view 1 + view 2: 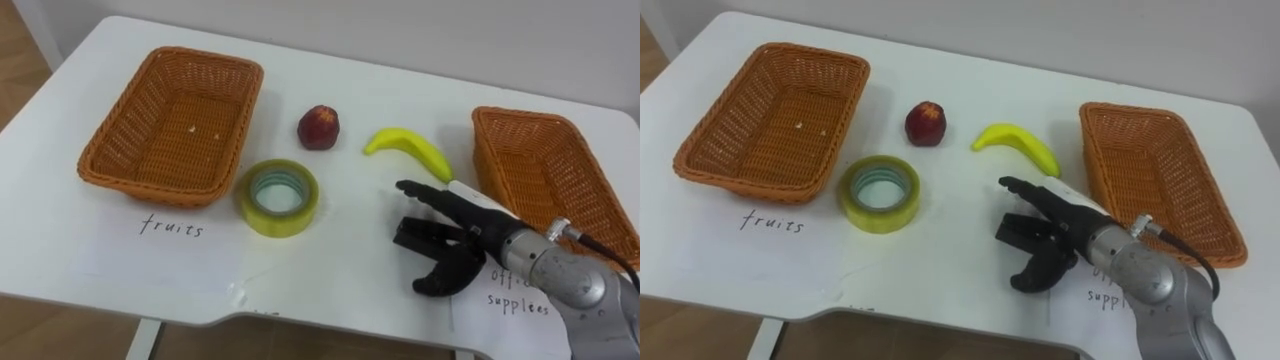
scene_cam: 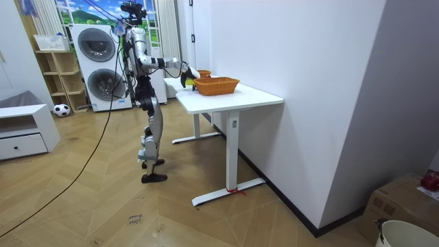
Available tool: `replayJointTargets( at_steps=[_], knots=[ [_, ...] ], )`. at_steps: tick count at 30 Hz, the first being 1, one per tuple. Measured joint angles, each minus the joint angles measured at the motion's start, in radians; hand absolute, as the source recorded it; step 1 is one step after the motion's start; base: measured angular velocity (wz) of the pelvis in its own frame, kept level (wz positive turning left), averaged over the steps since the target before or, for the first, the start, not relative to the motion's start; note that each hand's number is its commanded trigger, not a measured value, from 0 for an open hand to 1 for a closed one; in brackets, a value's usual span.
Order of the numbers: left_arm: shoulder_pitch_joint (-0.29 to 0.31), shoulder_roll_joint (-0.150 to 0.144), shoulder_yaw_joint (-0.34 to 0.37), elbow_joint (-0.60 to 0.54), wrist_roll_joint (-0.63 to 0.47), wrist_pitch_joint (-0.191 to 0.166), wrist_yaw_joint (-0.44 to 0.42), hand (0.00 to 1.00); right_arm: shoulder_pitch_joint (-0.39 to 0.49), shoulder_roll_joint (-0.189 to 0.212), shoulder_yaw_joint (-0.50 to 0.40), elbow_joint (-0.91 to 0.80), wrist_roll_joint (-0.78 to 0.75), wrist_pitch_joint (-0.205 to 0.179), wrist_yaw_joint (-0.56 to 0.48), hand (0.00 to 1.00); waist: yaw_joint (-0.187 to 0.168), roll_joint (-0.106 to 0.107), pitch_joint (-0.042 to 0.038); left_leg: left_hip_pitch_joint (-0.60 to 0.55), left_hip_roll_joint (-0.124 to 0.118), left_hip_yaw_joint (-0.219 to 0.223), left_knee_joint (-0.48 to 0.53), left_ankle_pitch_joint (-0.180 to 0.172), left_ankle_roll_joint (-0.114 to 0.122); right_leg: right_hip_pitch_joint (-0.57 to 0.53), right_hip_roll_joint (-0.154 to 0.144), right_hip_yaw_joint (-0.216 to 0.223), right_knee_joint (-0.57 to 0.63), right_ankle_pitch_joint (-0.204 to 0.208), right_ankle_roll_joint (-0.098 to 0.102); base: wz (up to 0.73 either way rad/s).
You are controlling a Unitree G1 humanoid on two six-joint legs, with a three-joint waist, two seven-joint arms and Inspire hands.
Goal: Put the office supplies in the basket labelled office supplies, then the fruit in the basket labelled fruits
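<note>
At lower right, the right hand (image 1: 462,238) has black fingers, a white back, a silver-grey forearm and a dark wrist cable.

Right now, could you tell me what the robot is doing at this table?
Nothing is sorted yet. The robot's right hand, fingers open and empty, is near the banana. The red fruit and the tape roll lie on the table between the left basket and the right basket, both empty.

Bare tabletop (image 1: 350,235) between tape roll (image 1: 279,197), right hand (image 1: 447,240).
</note>
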Motion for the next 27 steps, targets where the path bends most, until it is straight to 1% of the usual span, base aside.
replayJointTargets(
  at_steps=[5, 10, 15, 19, 20, 22, 27],
  knots=[
    [-0.002, 0.0, 0.0, 0.0, 0.0, 0.006, 0.003, 0.0, -0.002, 0.0, 0.0, 0.0, 0.0, 0.001, 0.0, 0.0, 0.0, 0.001, 0.0008, -0.002, 0.0, 0.0, -0.001, 0.0, 0.0, 0.0, 0.0, 0.0, 0.001, 0.0, 0.0, 0.0],
    [-0.005, -0.001, 0.001, -0.001, 0.0, 0.016, 0.003, 0.0, -0.011, 0.0, 0.001, 0.0, -0.02, 0.023, 0.0, 0.0, 0.0, 0.001, 0.0014, 0.002, 0.0, 0.001, -0.004, 0.0, 0.0, 0.001, 0.001, 0.002, 0.0, 0.0, 0.0, 0.0],
    [-0.007, -0.001, 0.003, -0.001, 0.0, 0.019, 0.007, 0.0, -0.011, 0.0, 0.001, 0.0, -0.039, 0.024, -0.001, 0.0, 0.0, 0.0, 0.0021, 0.003, 0.0, 0.001, -0.003, 0.0, 0.0, -0.001, 0.001, 0.003, -0.001, 0.0, 0.0, 0.0],
    [-0.013, -0.003, 0.003, 0.0, 0.0, 0.025, 0.006, 0.0, -0.015, 0.001, 0.001, 0.013, -0.069, 0.025, -0.01, 0.0, 0.001, 0.008, 0.0081, 0.001, 0.0, -0.001, -0.004, 0.0, 0.0, -0.002, 0.001, 0.011, -0.001, 0.0, 0.0, 0.0],
    [-0.014, -0.004, 0.003, 0.0, 0.0, 0.027, 0.006, 0.0, -0.016, 0.001, 0.001, 0.015, -0.071, 0.027, -0.01, 0.0, 0.001, 0.007, 0.0076, 0.001, 0.0, -0.001, -0.004, 0.0, 0.0, -0.002, 0.001, 0.011, -0.001, 0.0, 0.0, 0.0],
    [-0.015, -0.007, 0.003, -0.001, 0.0, 0.03, 0.006, 0.0, -0.016, 0.001, 0.001, 0.015, -0.076, 0.038, -0.01, 0.0, -0.002, 0.011, 0.0098, -0.001, 0.001, -0.001, -0.006, 0.0, 0.0, -0.002, 0.002, 0.012, -0.001, 0.0, 0.0, 0.0],
    [-0.015, -0.006, 0.003, -0.004, 0.0, 0.047, 0.007, 0.0, -0.016, 0.001, 0.001, 0.014, -0.104, 0.046, -0.006, 0.0, -0.004, 0.011, 0.0072, 0.0, 0.001, -0.002, -0.005, 0.0, 0.0, -0.001, 0.003, 0.014, -0.001, 0.0, 0.0, 0.0]
  ],
)
